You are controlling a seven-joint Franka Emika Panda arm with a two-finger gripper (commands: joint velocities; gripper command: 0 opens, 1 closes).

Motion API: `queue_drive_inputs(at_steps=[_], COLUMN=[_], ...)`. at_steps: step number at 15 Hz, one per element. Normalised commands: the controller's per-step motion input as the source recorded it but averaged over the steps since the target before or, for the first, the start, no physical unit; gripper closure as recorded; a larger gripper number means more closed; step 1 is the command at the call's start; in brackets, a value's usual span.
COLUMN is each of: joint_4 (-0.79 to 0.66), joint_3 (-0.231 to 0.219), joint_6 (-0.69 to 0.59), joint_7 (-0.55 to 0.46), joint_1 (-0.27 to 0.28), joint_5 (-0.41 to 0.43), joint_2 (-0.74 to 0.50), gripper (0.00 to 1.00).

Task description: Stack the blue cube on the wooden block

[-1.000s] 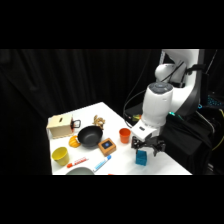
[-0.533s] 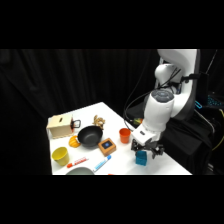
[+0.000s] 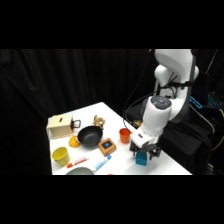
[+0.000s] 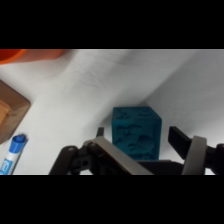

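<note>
Straddling the blue cube [image 4: 136, 131] low in the wrist view, the gripper [image 4: 140, 150] has its fingers apart; closing off-centre could twist the cube before it reaches the wooden block [image 3: 107, 146].

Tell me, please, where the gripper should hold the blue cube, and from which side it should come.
Judging from the pictures, grip the blue cube across two opposite vertical faces, coming straight down from above. It sits flat on the white table with bare table around it, and the gripper hangs right over it, a finger on each side, so little adjustment seems needed.
</note>
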Motion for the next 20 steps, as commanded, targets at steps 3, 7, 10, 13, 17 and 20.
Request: queue_drive_inputs(at_steps=[3,7,10,13,17,20], joint_4=[0.09,0.09,0.07,0.05,0.00,-0.03], joint_3=[-0.166,-0.139,-0.105,-0.081,0.002,0.072], joint_6=[0.13,0.11,0.09,0.03,-0.16,-0.32], joint_7=[0.18,0.16,0.15,0.14,0.11,0.05], joint_1=[0.145,0.117,0.100,0.101,0.060,-0.014], joint_5=[-0.166,-0.149,-0.136,-0.122,-0.034,0.027], joint_2=[0.11,0.08,0.03,-0.02,-0.19,-0.34], gripper=[0.04,0.38,0.64,0.72,0.75,0.75])
